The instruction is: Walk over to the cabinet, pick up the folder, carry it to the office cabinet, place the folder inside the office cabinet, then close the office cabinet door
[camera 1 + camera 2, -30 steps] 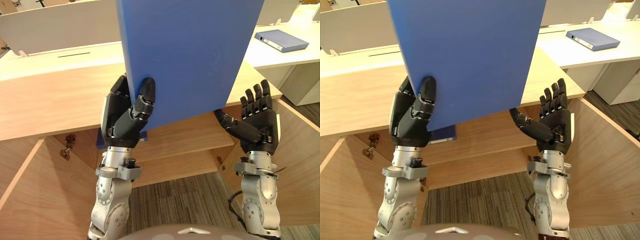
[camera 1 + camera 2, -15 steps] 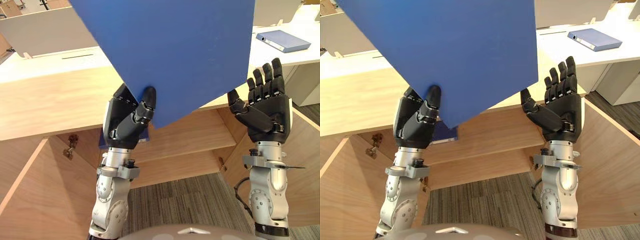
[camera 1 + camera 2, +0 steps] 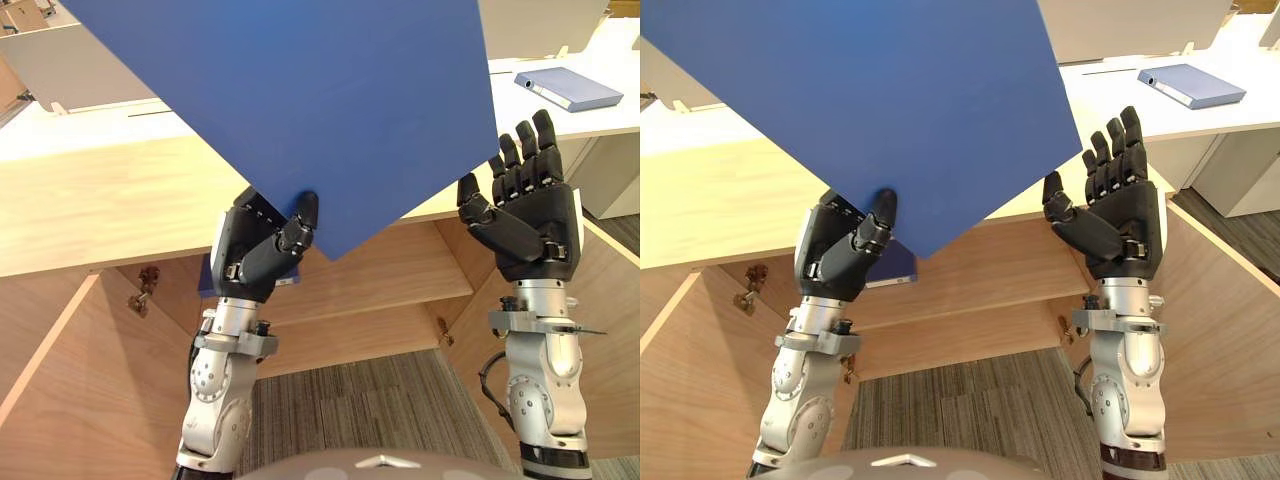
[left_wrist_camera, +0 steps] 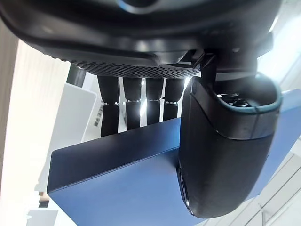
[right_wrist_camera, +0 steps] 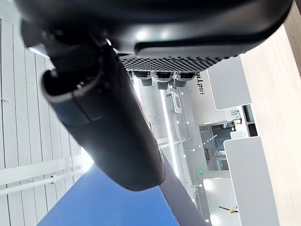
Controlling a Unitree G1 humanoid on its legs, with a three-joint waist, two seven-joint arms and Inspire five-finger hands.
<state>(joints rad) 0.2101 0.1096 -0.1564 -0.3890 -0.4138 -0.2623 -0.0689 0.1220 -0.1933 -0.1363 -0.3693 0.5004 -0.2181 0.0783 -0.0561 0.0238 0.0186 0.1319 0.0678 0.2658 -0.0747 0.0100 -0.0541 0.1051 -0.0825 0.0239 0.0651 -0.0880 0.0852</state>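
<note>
Office cabinet [image 3: 400, 265] stands open below you. L hand [image 3: 250, 265] pinches folder [image 3: 320, 100] by low corner; R hand [image 3: 530, 220] spread, empty. Placing step: next, lower folder inside w/ R steadying.

A light-wood office cabinet [image 3: 100, 200] stands wide open, its left door [image 3: 60, 400] and right door [image 3: 1215, 330] flanking an inner shelf [image 3: 400, 265] (a metal hinge [image 3: 145, 290] shows at the left side). Striped grey-brown carpet [image 3: 370, 400] covers the floor. Behind it, a white desk [image 3: 1140, 115] adjoins a pale divider panel [image 3: 70, 70].
</note>
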